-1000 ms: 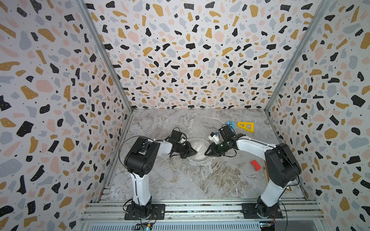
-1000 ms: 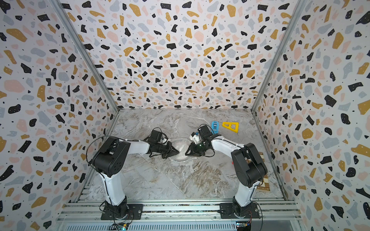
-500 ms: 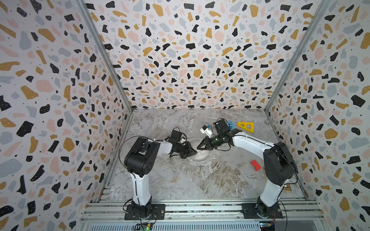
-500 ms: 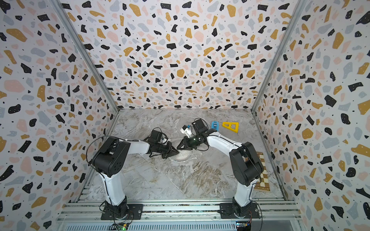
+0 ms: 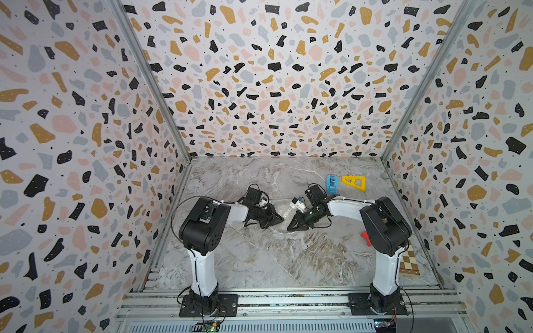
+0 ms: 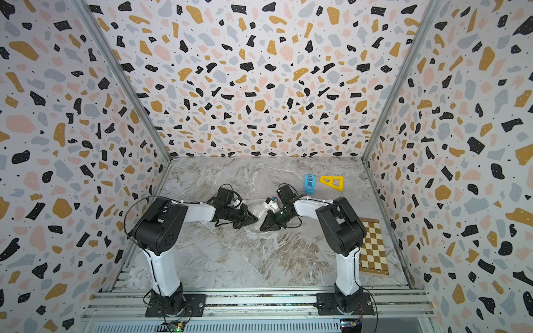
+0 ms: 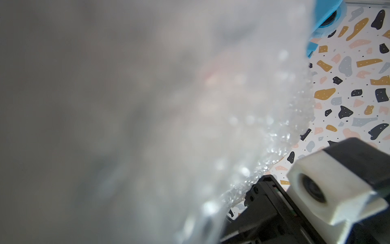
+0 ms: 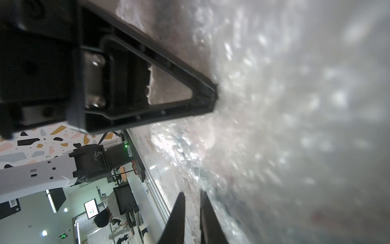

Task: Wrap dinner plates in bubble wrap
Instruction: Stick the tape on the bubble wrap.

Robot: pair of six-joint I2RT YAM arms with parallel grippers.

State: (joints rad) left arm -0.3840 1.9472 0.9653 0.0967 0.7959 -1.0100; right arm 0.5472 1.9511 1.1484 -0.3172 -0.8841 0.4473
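The dinner plate (image 5: 282,209) shows only as a pale disc under the bubble wrap (image 5: 314,248), a clear dimpled sheet spread over the middle of the table. My left gripper (image 5: 280,220) lies low at the plate's left edge. It is shut, and the wrap (image 8: 263,105) bunches at its tip (image 8: 214,96). My right gripper (image 5: 289,228) points down at the plate's near edge, close to the left one. Its fingers (image 8: 192,193) stand almost together, with an edge of the film running in between them. Blurred wrap (image 7: 242,131) fills the left wrist view and hides that gripper's jaws.
A blue tape dispenser (image 5: 332,184) and a yellow triangular piece (image 5: 354,183) lie behind the right arm. A small red object (image 5: 365,238) and a brown-and-cream checkered board (image 6: 373,248) sit at the right wall. Patterned walls close in three sides.
My right gripper rose from the plate's right side, swung left over the plate and came down at its near edge, jaws narrowing. The left gripper stayed put.
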